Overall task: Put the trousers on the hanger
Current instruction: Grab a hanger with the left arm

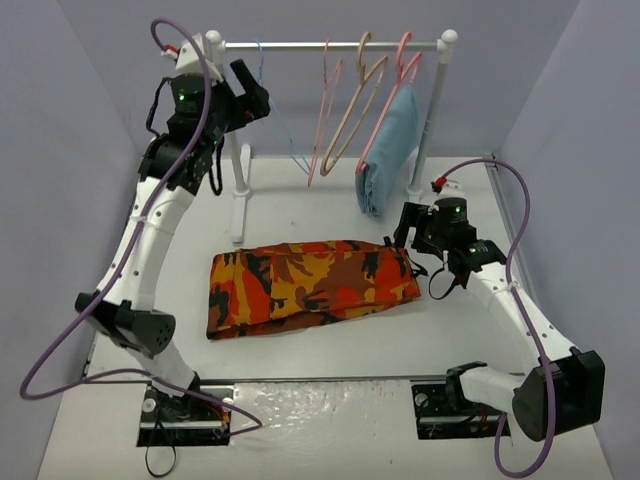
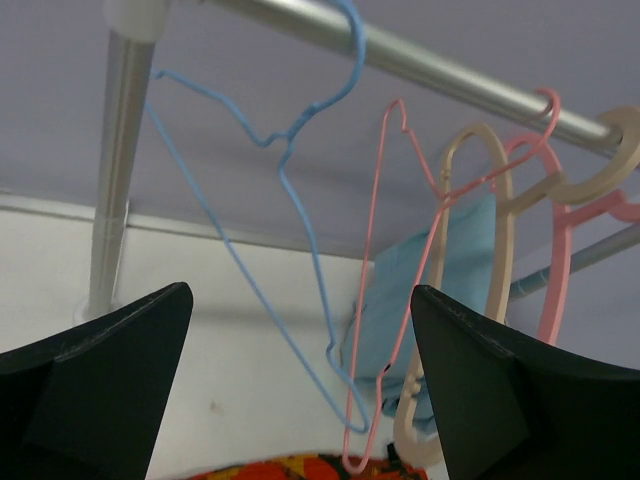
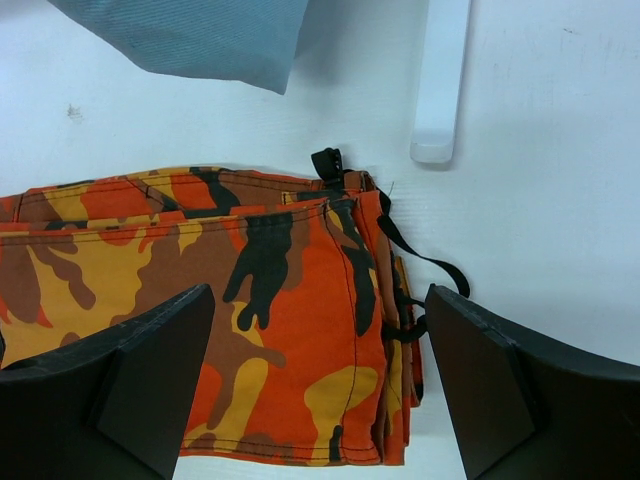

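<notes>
The camouflage trousers (image 1: 310, 285) lie folded flat across the middle of the table. The light-blue wire hanger (image 1: 265, 60) hangs by its hook near the left end of the rail. My left gripper (image 1: 252, 92) is raised beside that hook, open and holding nothing; in its wrist view the hanger (image 2: 263, 300) dangles ahead of the open left gripper (image 2: 300, 330). My right gripper (image 1: 405, 238) is low at the trousers' right end. In its wrist view the open right gripper (image 3: 318, 310) hovers over the trousers (image 3: 250, 330) and their black strap (image 3: 420, 255).
A white clothes rack (image 1: 330, 45) stands at the back, its right foot (image 3: 440, 80) near the trousers. Two pink hangers (image 1: 325, 110), a tan hanger (image 1: 355, 110) and a hanging light-blue garment (image 1: 390, 150) fill the rail's right half.
</notes>
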Motion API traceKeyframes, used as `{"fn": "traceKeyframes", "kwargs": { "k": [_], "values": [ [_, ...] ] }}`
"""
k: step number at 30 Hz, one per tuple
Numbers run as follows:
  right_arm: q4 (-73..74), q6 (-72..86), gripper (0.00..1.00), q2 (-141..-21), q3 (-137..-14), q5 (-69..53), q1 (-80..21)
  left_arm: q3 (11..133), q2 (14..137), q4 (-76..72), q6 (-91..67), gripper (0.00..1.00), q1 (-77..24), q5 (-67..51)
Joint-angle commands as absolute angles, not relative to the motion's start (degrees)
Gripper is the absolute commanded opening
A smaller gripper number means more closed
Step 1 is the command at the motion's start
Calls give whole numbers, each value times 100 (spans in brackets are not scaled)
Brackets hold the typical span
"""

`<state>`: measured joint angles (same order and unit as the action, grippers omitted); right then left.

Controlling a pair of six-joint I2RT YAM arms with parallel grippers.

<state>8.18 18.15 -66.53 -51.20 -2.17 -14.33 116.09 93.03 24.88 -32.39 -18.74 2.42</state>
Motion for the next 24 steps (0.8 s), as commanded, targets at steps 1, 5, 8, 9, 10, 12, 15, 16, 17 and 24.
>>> {"fn": "traceKeyframes", "kwargs": {
  "k": [1,5,8,9,10,12,15,16,17,24],
  "values": [
    [703,1721,84,-6380,-5162,-196,-1466,12799,10103,2553,-2895,89,-2180,1209],
    [697,1731,84,-6248,-5062,-228,-1462,14111,10962,2959,-2835,85,-2334,1706],
    [709,1731,84,-6172,-4997,-229,-1462,14699,11496,3147,-2837,79,-2426,1909],
    [712,1731,84,-6152,-4984,-229,-1459,14808,11612,3205,-2862,77,-2444,1933],
    [715,1731,84,-6119,-4970,-225,-1459,14844,11720,3250,-2867,76,-2476,1986],
    [721,1732,84,-6056,-4931,-211,-1450,14880,11857,3288,-2821,69,-2575,2110],
    [724,1740,85,-6019,-4883,-221,-1452,14844,11914,3386,-2751,62,-2602,2241],
    [738,1740,85,-6012,-4869,-228,-1459,14809,11900,3427,-2716,53,-2602,2276],
    [731,1740,85,-6012,-4862,-236,-1452,14730,11864,3442,-2687,49,-2602,2334],
    [729,1748,85,-6042,-4837,-275,-1450,14321,11452,3425,-2425,32,-2593,2470]
  ]
}}
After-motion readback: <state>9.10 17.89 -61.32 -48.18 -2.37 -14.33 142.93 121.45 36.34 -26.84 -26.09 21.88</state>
